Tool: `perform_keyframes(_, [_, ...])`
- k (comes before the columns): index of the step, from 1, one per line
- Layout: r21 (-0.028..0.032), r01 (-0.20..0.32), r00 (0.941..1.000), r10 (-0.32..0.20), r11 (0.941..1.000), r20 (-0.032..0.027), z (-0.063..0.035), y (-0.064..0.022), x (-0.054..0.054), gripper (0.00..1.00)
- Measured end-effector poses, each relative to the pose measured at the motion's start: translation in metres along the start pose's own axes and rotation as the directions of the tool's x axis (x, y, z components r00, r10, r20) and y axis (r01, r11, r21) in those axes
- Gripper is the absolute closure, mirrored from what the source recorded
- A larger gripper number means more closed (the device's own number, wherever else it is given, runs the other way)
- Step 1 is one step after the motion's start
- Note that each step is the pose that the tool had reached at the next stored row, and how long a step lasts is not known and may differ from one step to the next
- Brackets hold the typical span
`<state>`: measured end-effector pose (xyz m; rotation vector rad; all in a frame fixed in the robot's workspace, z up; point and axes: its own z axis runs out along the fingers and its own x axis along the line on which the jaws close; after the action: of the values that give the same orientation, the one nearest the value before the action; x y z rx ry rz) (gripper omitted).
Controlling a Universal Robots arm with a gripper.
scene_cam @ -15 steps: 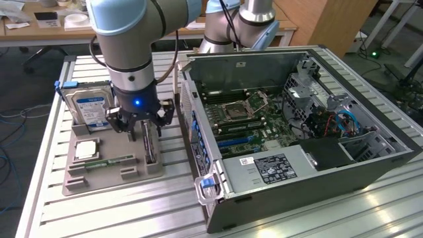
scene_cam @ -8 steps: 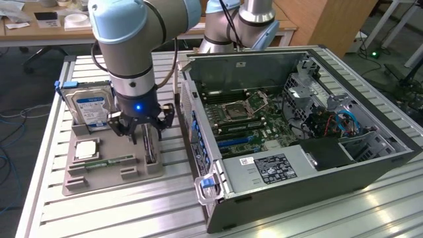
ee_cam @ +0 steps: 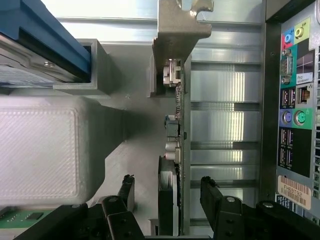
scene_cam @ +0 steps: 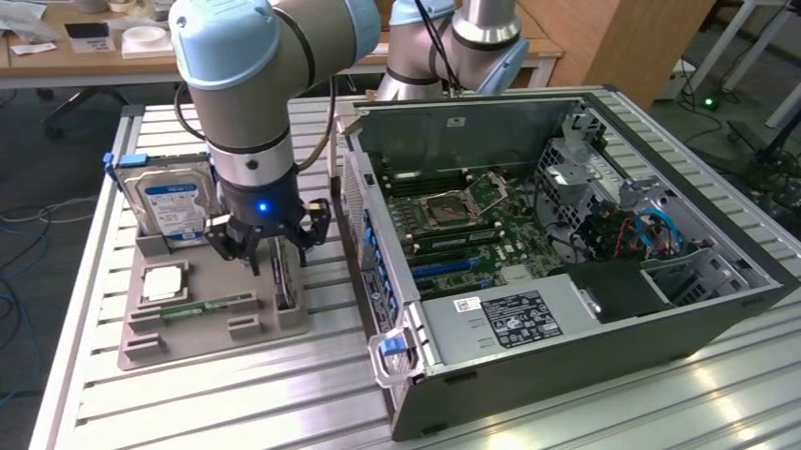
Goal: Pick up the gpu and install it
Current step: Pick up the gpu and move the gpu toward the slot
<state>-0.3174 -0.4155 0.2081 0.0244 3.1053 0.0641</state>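
Gripper (scene_cam: 268, 251) wide open, holding nothing, jaws astride the upright gpu (ee_cam: 175, 130) without contact; hard drive (scene_cam: 169, 208) at its ten o'clock, exterior view

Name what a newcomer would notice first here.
The opened PC case dominates the exterior view's right, motherboard bared. At that view's left, open jaws on the arm straddle the gpu, standing on edge in a gray tray with a hard drive.

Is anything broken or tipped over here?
Nothing looks broken or spilled. The gpu stands on its edge in the tray, with the open gripper on both sides of it. The hard drive stands upright in its holder. The computer case lies open on its side, seemingly on purpose.
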Motion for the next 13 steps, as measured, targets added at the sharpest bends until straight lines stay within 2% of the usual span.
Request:
perform_keyframes(4, [0.0000,0.000,1.0000,0.000,1.0000,0.0001,0.0000,0.0000,0.0000,0.37])
perform_keyframes(6, [-0.0002,0.000,1.0000,0.000,1.0000,0.0002,0.0001,0.0001,-0.0002,0.49])
perform_keyframes(7, [-0.0001,0.000,1.0000,0.000,1.0000,0.0002,0.0001,0.0001,-0.0004,0.49])
perform_keyframes(8, [-0.0001,0.000,1.0000,0.000,1.0000,0.0002,0.0001,0.0000,-0.0008,0.56])
perform_keyframes(12, [0.0000,0.000,1.0000,0.000,1.0000,0.0000,0.0001,0.0000,-0.0018,0.57])
perform_keyframes(13, [-0.0001,0.000,1.0000,0.000,1.0000,0.0001,0.0001,0.0000,-0.0018,0.63])
